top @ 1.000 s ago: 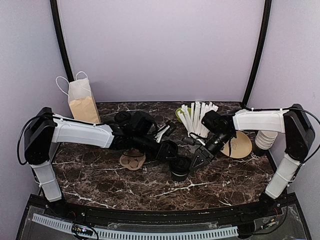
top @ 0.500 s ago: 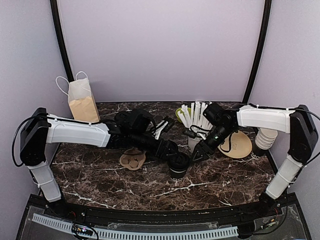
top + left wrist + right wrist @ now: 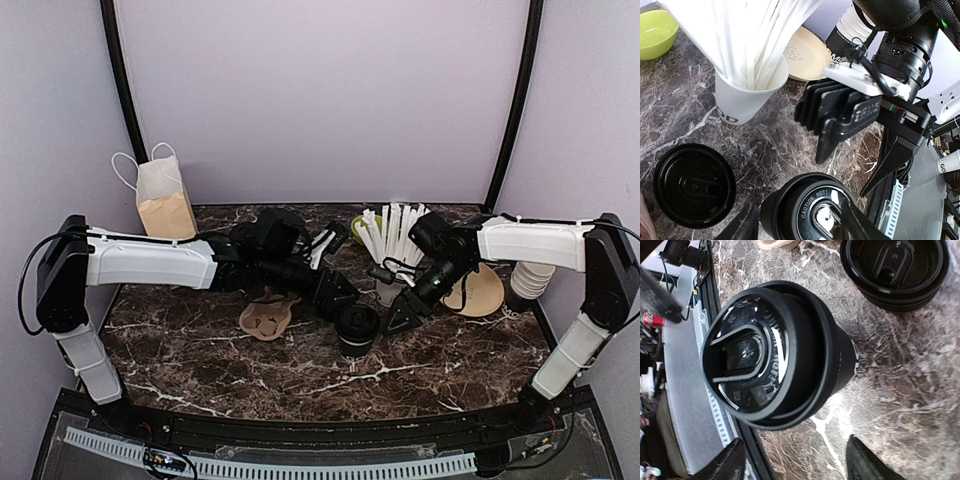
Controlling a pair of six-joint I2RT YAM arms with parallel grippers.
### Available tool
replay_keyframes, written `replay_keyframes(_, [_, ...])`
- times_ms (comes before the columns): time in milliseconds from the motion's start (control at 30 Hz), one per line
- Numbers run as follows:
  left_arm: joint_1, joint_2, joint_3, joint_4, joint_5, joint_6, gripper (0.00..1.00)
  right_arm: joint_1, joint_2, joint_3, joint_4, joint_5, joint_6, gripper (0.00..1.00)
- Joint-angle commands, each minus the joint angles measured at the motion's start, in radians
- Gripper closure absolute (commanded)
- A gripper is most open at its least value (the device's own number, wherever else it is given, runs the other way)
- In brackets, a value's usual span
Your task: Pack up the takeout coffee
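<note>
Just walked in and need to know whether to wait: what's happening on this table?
Two robot arms are working on one black coffee cup, standing upright mid-table with its lid on. The left claw hangs open right over it, fingers either side of the lid. The right claw is open just beside it, gripping nothing. The paper bag stands at the back left, and the cup is not yet in it. A stack of spare lids and a cup of straws sit nearby.
</note>
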Motion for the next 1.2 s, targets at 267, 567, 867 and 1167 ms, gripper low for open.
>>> replay_keyframes(267, [-0.003,-0.037,-0.072,-0.013,0.027,-0.017,0.50,0.002,0.099,0.128,0.033,0.094,0.045,0.54])
replay_keyframes(567, [-0.002,-0.090,-0.118,0.016,0.015,-0.037,0.51,-0.010,0.093,0.129,0.044,0.171,0.057,0.55])
replay_keyframes(867, [-0.003,-0.029,-0.044,0.038,0.019,-0.035,0.42,-0.027,0.015,0.070,0.043,0.232,0.041,0.52])
replay_keyframes(1167, [-0.003,0.016,0.012,-0.008,0.008,0.011,0.36,-0.037,-0.114,-0.040,0.047,0.064,-0.023,0.31])
